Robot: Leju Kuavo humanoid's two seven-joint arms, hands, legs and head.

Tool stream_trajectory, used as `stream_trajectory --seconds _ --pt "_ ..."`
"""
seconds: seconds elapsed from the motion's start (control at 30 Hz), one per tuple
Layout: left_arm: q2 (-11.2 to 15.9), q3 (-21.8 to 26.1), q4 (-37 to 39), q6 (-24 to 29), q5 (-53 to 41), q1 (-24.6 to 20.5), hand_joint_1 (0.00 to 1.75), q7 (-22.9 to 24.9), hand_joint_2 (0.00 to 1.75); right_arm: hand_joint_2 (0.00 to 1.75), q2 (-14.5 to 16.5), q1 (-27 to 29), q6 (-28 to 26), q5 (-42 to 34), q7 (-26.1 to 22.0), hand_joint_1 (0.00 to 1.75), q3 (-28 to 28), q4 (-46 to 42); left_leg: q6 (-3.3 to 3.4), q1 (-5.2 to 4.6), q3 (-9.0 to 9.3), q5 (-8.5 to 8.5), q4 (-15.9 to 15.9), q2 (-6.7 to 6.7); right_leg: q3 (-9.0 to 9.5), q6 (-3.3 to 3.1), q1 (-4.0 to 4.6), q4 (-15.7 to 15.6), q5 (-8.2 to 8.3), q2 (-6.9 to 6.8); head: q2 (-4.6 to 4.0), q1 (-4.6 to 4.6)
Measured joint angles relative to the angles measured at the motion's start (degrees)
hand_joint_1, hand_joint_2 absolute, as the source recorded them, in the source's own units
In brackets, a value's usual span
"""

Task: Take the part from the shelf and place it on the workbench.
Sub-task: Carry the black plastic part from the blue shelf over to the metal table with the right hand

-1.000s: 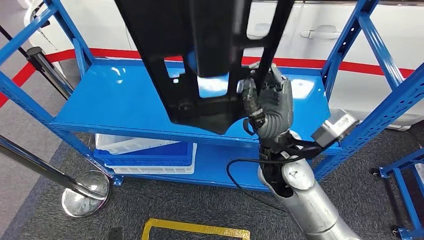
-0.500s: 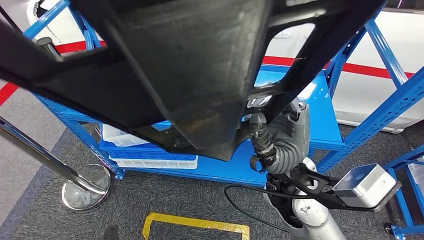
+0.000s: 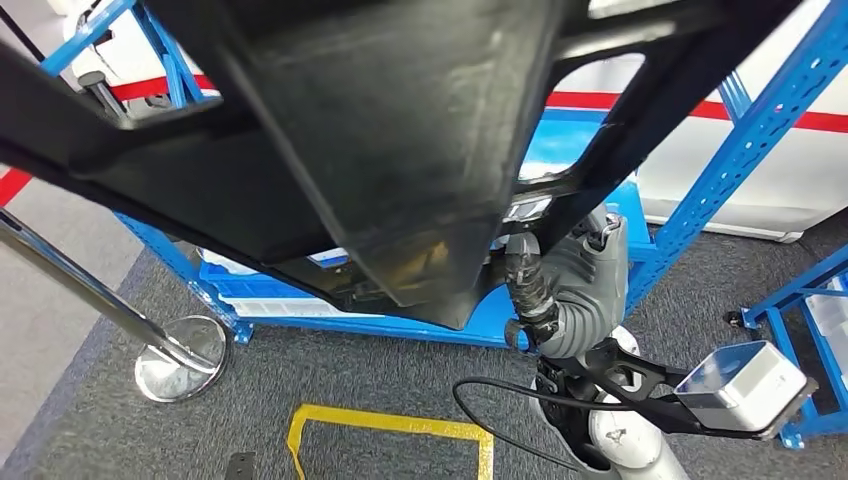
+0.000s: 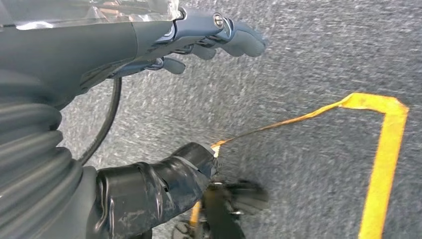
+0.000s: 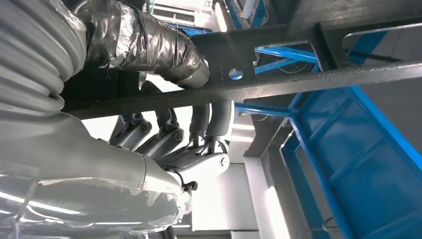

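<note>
Gripping a bar of the black part [image 3: 400,150], the right hand [image 3: 575,290] is closed around it, with the part lifted off the blue shelf [image 3: 745,150]. The left hand [image 4: 199,37] is kept loosely open, holding nothing. Snagging on a shelf upright is judged likely, the part being broad.

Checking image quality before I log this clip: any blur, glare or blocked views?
Head view: the black part, held close by the right hand, blocks most of the blue shelf. Left wrist view: dark shapes by the left hand are motion-blurred. Right wrist view: bright background behind the fingers is overexposed.
</note>
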Motion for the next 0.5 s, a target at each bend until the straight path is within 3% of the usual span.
stream_trajectory --seconds 0.03,0.1,0.17,0.23,0.27,0.33,0.37,0.4,0.47,0.5 --pt "0.0 0.0 0.0 0.0 -0.1 0.0 0.00 0.0 1.75 1.75 0.0 0.2 -0.2 0.2 0.0 1.75 0.1 0.0 0.00 -0.01 0.26 -0.02 1.9 0.00 -0.88 -0.02 0.09 0.0 0.62 -0.03 0.00 0.01" --pt "0.1 -0.2 0.0 0.0 -0.2 -0.1 0.00 0.0 1.75 1.75 0.0 0.7 -0.6 0.4 0.0 1.75 0.2 -0.1 0.45 -0.12 3.65 2.64 0.1 -0.03 -2.56 0.06 0.30 0.1 1.84 -0.05 0.00 -0.01" --pt "0.3 -0.4 0.0 0.0 -0.2 -0.3 0.00 0.1 1.75 1.75 0.0 1.0 -1.0 0.5 0.0 1.75 0.2 -0.4 1.47 -0.54 10.12 3.75 -7.7 -0.07 -3.70 0.34 0.46 0.2 2.91 -0.04 0.00 -0.01" --pt "0.5 -0.5 0.0 0.0 -0.2 -0.5 0.00 0.2 1.75 1.75 0.0 1.2 -1.2 0.6 0.0 1.75 0.3 -0.7 2.21 -1.03 14.50 2.65 -14.1 -0.11 -4.07 0.94 0.44 0.0 3.94 -0.15 0.00 0.04" --pt "0.5 -0.6 0.0 0.0 -0.3 -0.6 0.00 0.2 1.75 1.75 0.0 1.3 -1.3 0.7 0.0 1.75 0.4 -0.8 2.42 -1.21 15.07 2.40 -15.5 -0.11 -4.11 1.33 0.40 -0.2 4.48 -0.21 0.00 -0.01" --pt "0.5 -0.8 0.0 0.0 -0.3 -0.5 0.00 0.2 1.75 1.75 -0.1 1.6 -1.4 0.7 0.0 1.75 0.5 -0.8 2.99 -1.11 14.49 3.65 -16.4 0.07 -4.31 2.06 0.44 -0.6 4.95 -0.14 0.00 -0.03" --pt "0.5 -0.9 0.0 0.0 -0.2 -0.5 0.00 0.2 1.75 1.75 -0.1 1.7 -1.4 0.7 0.0 1.75 0.5 -0.8 3.42 -0.95 14.15 4.50 -16.9 0.26 -4.72 2.34 0.50 0.0 3.80 -0.04 0.00 0.07" --pt "0.5 -1.0 0.0 0.0 -0.2 -0.5 0.00 0.2 1.75 1.75 -0.2 1.8 -1.4 0.7 0.0 1.75 0.5 -0.9 3.78 -0.77 13.62 5.43 -17.3 0.45 -5.38 2.58 0.56 1.8 1.56 0.05 0.00 0.22" --pt "0.5 -1.0 0.0 0.0 -0.2 -0.5 0.00 0.2 1.75 1.75 -0.3 2.0 -1.4 0.7 0.0 1.75 0.5 -0.9 4.20 -0.74 12.11 6.86 -17.3 0.64 -7.01 2.93 0.39 8.2 -4.29 0.10 0.00 0.41" --pt "0.5 -1.0 0.0 0.0 -0.2 -0.5 0.00 0.2 1.75 1.75 -0.4 2.1 -1.4 0.7 0.0 1.75 0.5 -0.9 4.17 -0.76 11.17 7.47 -17.1 0.65 -7.55 3.11 0.30 11.7 -6.00 0.09 0.00 0.42"
